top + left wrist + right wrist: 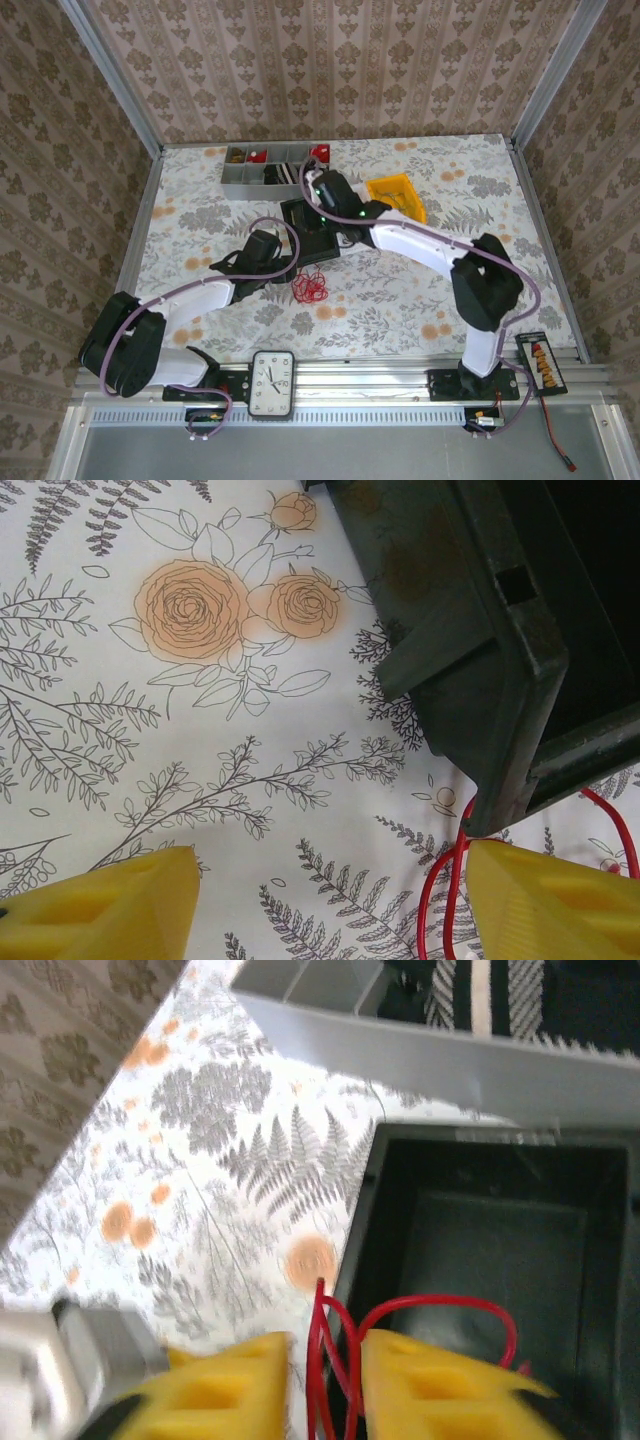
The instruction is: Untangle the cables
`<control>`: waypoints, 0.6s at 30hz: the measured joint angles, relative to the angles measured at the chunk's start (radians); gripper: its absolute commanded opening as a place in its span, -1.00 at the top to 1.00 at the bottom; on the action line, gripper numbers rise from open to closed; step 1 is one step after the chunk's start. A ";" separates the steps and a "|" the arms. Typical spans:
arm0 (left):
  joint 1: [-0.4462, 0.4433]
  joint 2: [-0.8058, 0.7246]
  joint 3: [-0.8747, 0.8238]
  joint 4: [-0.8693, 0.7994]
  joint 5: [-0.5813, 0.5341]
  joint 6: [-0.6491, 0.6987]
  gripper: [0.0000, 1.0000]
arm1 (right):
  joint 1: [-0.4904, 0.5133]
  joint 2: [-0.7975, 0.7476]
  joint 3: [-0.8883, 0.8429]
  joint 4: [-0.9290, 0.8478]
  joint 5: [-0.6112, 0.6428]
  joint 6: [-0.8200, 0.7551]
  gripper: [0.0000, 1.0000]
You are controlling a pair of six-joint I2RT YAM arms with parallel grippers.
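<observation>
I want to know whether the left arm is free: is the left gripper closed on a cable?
No, the left gripper is wide open, and the red cable lies loose beside one finger.

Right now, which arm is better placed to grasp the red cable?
Right, probably: the red cable runs between the fingers of the right gripper, at the rim of the black bin. The left gripper is wide open, with the cable beside one finger.

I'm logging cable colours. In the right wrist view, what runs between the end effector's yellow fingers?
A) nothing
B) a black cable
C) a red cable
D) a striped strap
C: a red cable rises between the fingers of the right end effector, at the edge of the black bin.
</observation>
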 measured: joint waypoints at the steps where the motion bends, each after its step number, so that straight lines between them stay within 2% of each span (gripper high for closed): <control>1: -0.002 0.000 0.001 -0.001 0.002 0.004 -0.42 | -0.005 0.021 0.024 -0.001 0.000 -0.004 0.03; 5: -0.019 -0.010 0.010 -0.024 0.014 0.038 -0.42 | -0.019 0.018 -0.004 -0.002 0.000 -0.006 0.02; 13: -0.105 -0.150 0.010 -0.083 0.111 0.146 -0.41 | -0.006 -0.171 -0.386 0.028 -0.005 0.023 0.07; 18: -0.135 -0.174 0.010 -0.090 0.183 0.185 -0.35 | 0.019 -0.197 -0.502 0.026 -0.053 0.023 0.09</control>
